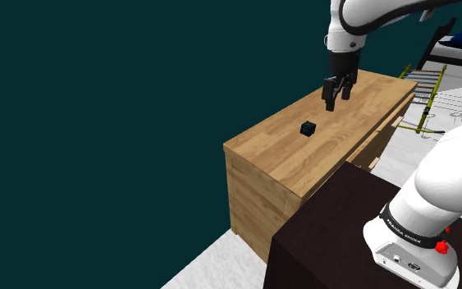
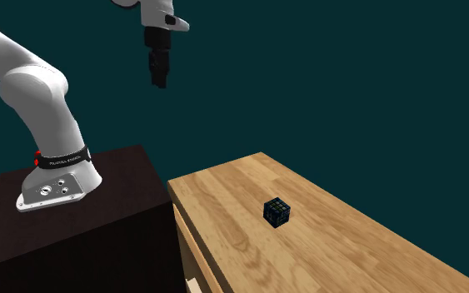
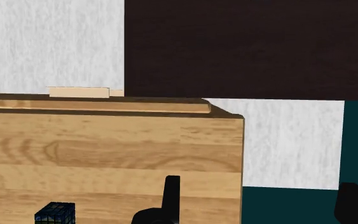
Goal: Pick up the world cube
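While the tool [image 1: 336, 102] hovers, the cube [image 1: 308, 129] tops the cabinet [image 1: 299, 168]

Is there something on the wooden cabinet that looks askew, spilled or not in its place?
Nothing stands out. The dark cube sits flat on the wooden cabinet top, away from its edges. The open claw hangs in the air, apart from the cube.
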`<action>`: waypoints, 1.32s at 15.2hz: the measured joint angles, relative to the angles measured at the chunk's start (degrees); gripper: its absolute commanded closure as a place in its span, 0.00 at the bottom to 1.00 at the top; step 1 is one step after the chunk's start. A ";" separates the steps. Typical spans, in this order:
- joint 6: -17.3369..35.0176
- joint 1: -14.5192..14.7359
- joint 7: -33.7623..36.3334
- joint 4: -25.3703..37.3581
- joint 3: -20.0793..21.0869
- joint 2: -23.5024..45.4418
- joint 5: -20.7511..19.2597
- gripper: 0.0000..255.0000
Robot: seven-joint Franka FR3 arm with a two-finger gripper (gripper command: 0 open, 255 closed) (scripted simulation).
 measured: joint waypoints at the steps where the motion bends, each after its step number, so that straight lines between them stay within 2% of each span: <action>1: 1.76 -0.18 -0.52 -0.30 -0.63 1.19 -0.31 0.00; 6: 11.52 -1.85 -5.25 -0.52 -5.61 9.29 -2.56 0.00; 11: 20.51 -2.86 -10.34 1.46 -10.25 18.93 -2.86 0.00; 16: 28.65 -3.19 -16.30 5.38 -14.11 29.95 -0.19 0.00; 20: 33.61 -3.99 -22.81 10.74 -16.28 39.97 4.62 0.00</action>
